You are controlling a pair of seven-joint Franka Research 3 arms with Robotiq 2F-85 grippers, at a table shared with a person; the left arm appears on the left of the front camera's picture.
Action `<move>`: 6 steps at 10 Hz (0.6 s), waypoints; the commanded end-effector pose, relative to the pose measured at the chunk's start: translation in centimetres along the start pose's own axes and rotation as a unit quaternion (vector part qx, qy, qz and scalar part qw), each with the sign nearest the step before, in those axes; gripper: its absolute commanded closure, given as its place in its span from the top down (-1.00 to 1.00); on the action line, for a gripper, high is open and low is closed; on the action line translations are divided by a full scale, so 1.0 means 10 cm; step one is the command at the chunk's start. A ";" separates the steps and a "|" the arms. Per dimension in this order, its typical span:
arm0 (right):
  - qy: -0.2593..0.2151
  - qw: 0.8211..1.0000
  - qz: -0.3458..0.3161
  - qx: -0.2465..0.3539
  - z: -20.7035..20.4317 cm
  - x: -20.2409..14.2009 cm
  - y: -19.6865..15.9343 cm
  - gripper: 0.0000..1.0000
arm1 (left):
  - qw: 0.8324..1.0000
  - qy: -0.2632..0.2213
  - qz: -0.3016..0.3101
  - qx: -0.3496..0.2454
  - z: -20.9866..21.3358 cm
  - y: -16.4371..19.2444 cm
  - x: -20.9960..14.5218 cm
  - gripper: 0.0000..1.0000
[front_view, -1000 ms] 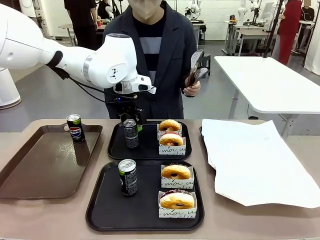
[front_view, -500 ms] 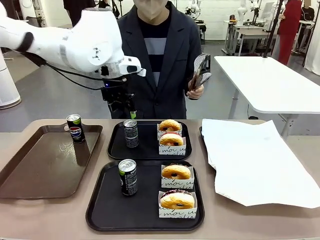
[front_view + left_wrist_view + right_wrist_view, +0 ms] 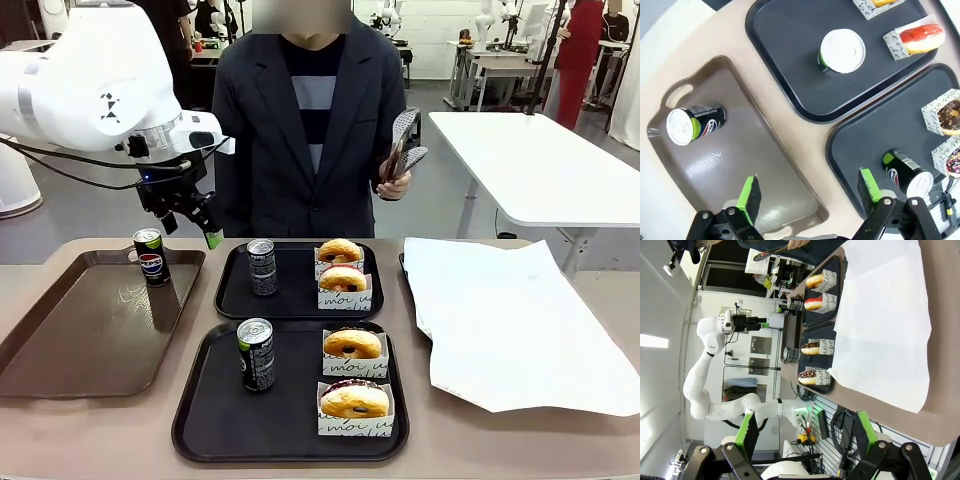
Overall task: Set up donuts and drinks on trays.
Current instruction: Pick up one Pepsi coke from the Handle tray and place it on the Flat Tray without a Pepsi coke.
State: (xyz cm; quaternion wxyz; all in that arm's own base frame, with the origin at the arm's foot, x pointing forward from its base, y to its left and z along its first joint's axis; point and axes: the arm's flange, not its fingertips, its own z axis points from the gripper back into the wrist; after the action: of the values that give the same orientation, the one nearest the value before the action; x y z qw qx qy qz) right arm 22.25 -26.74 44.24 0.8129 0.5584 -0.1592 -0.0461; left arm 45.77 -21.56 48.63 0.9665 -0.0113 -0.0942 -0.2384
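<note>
The left gripper (image 3: 195, 228) hangs wide and empty; a black aluminium Pepsi can (image 3: 151, 257) stands at the glossy brown plastic tray's (image 3: 60, 350) far edge.

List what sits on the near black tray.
On the near tray: one upright can at its left and two donuts in paper sleeves at its right, one behind the other. The sleeves hide the donuts' undersides, and the tray surface beneath them is covered.
</note>
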 end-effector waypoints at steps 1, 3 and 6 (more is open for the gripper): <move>-0.007 1.000 0.011 0.010 0.01 0.02 0.01 1.00 | 1.000 0.001 -0.004 -0.006 0.03 -0.04 0.17 1.00; -0.007 1.000 0.011 0.010 0.01 0.02 0.01 1.00 | 1.000 0.001 -0.004 -0.006 0.03 -0.04 0.17 1.00; -0.007 1.000 0.011 0.010 0.01 0.02 0.01 1.00 | 1.000 -0.004 -0.004 -0.004 0.01 -0.04 0.15 1.00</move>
State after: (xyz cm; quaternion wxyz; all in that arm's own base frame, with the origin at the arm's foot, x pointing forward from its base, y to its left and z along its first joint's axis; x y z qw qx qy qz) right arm 22.25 -26.74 44.23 0.8129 0.5584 -0.1592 -0.0461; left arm 46.95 -22.57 49.03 0.9650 -0.0163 -0.0970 -0.2431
